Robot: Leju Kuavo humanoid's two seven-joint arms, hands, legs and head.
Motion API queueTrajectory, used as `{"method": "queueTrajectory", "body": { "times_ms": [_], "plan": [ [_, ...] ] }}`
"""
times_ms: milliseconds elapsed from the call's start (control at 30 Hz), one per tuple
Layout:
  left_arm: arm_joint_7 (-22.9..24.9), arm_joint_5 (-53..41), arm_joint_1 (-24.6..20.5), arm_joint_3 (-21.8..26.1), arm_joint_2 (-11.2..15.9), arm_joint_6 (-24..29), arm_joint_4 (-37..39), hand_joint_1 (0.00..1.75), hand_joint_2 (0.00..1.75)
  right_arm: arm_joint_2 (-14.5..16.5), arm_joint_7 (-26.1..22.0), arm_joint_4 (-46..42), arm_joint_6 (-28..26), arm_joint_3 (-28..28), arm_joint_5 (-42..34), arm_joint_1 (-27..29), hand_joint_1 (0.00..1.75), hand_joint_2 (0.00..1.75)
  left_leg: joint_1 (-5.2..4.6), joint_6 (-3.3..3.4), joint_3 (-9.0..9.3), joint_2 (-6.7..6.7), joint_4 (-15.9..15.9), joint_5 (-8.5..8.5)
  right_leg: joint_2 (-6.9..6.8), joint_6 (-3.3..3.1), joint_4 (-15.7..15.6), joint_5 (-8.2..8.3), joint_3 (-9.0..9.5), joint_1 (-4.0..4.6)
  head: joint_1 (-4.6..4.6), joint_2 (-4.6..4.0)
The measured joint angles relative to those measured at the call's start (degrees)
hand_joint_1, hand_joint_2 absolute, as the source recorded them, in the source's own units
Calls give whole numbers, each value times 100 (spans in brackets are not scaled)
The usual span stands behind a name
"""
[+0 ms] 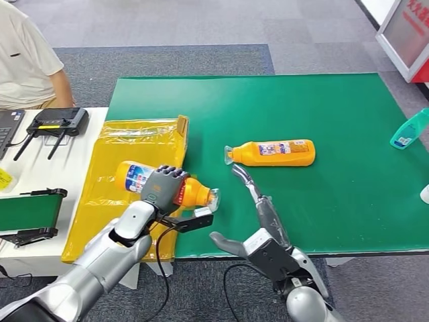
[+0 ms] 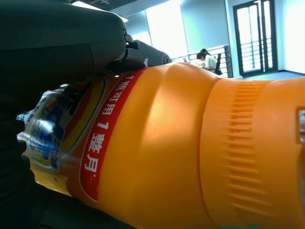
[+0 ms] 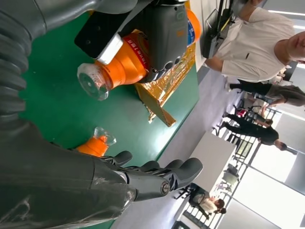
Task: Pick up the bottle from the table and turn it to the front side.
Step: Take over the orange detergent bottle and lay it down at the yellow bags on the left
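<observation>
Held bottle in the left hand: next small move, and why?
Probably roll the left hand a little about the bottle's long axis. It grips the bottle lifted over the yellow bag's edge, cap toward the open right hand; the label faces partly sideways, so the front isn't yet squarely presented.

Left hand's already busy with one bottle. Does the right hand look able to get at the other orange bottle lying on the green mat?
Probably yes. The right hand is open, its fingertips just short of the orange bottle near its cap end, with bare green mat between them and nothing in the way.
</observation>
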Motion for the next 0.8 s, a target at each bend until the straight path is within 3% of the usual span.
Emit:
{"method": "queueTrajectory", "body": {
  "times_ms": [267,733,800],
  "plan": [
    [182,197,-17,-15,-85,55,465,175,175,-58,-21,-56,-27,-44,-40,81,0,175,0,0,0,0,0,0,0,0,0,0,-1,0,-1,0],
    [338,357,-171,370,-67,51,1022,175,175,-166,-69,-285,-99,-321,-78,304,0,175,0,0,1,0,0,0,0,0,0,1,2,0,0,0],
    [341,361,-186,384,-67,51,1052,87,175,-172,-70,-289,-99,-337,-80,307,0,175,0,0,1,0,0,1,0,0,0,1,2,0,-1,0]
  ]
}}
